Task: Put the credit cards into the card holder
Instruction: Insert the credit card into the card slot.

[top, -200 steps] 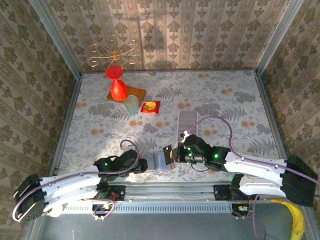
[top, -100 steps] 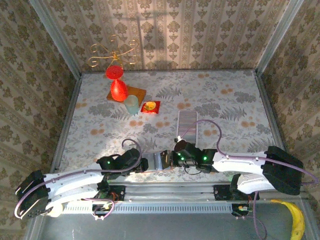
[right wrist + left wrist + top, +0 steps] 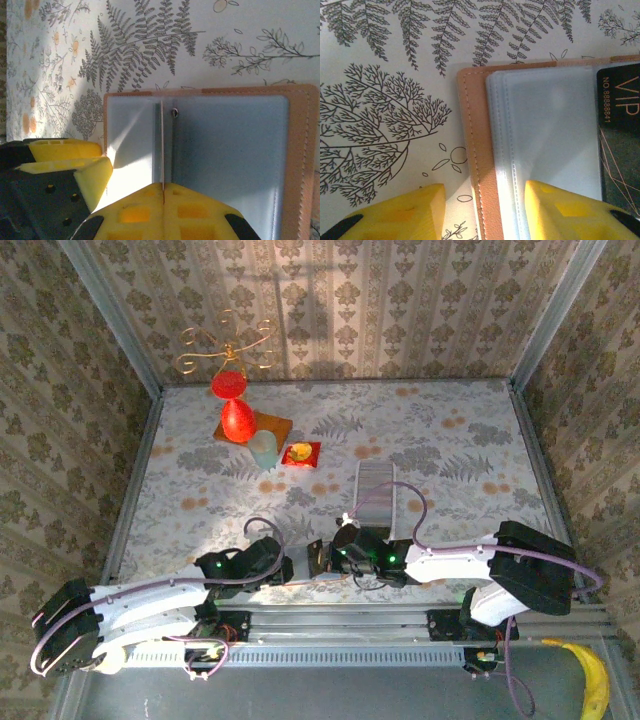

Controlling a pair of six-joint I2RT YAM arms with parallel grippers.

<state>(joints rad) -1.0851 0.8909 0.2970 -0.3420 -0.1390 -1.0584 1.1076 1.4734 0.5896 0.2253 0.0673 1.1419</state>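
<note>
One clear tray (image 3: 376,485) beyond card holder (image 3: 475,150)

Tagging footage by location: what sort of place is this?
Probably a robot test booth: wallpapered panels in a metal frame enclose a floral-print table, left arm and right arm bolted at its near edge.

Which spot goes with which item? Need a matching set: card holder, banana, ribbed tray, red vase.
Items:
1. pinkish-tan leather-like card holder
2. yellow banana
3. clear ribbed plastic tray
4. red glossy vase

Places:
a. on a brown square mat, back left
b. middle of the floral table
c. lying open at the table's near edge
d. off the table, near right corner

Pairs: 1-c; 2-d; 3-b; 4-a
</note>
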